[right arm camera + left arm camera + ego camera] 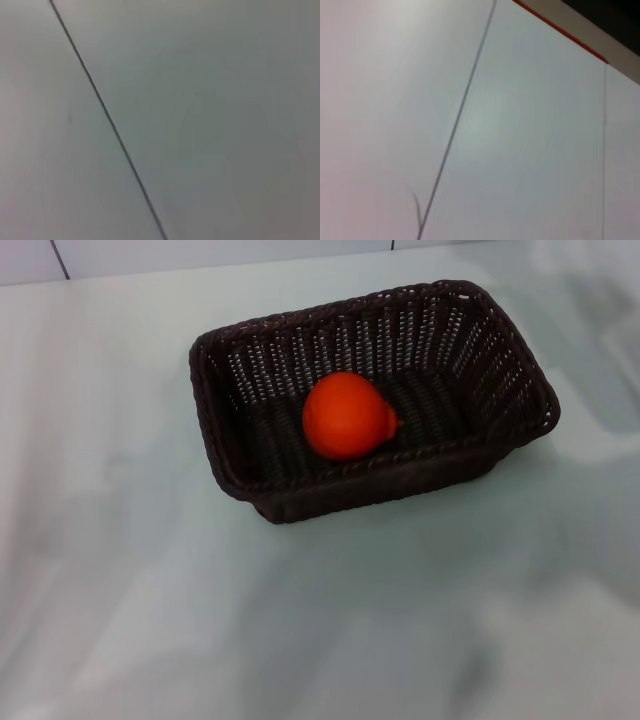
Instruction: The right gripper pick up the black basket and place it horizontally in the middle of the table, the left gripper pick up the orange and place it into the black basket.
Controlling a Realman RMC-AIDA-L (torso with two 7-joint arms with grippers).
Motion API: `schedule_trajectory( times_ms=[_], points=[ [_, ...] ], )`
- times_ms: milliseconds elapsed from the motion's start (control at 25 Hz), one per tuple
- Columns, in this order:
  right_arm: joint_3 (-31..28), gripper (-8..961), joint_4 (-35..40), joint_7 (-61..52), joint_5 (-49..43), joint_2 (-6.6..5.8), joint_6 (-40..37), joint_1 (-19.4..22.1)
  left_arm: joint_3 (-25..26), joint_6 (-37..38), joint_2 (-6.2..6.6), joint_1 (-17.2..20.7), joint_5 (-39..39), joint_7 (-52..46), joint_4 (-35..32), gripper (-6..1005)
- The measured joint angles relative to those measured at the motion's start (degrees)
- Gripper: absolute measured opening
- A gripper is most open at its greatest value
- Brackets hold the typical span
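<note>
Orange (346, 416) lying inside black basket (372, 398), basket sitting lengthwise on white table (120, 570); neither gripper showing in any view, finger state impossible to tell.

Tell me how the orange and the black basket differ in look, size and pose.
Colour: the orange is bright and smooth-skinned; the black basket is very dark open weave.
Shape: the orange is round with a small bump at one side; the basket is rectangular with slanted walls.
Size: the basket is far larger and holds the orange.
Shared: neither is held by a claw.
</note>
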State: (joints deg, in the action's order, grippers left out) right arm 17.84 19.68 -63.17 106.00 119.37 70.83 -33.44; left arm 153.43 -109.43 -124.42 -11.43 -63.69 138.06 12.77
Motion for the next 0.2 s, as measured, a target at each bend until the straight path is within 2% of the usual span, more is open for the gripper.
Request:
schedule_trajectory(
  times_ms=[200],
  points=[
    [0.00,807,-5.94,16.66,6.66,0.08,0.83,-0.33,0.46,-0.16,0.10,1.07,0.31,0.15,-0.39,806]
  ],
)
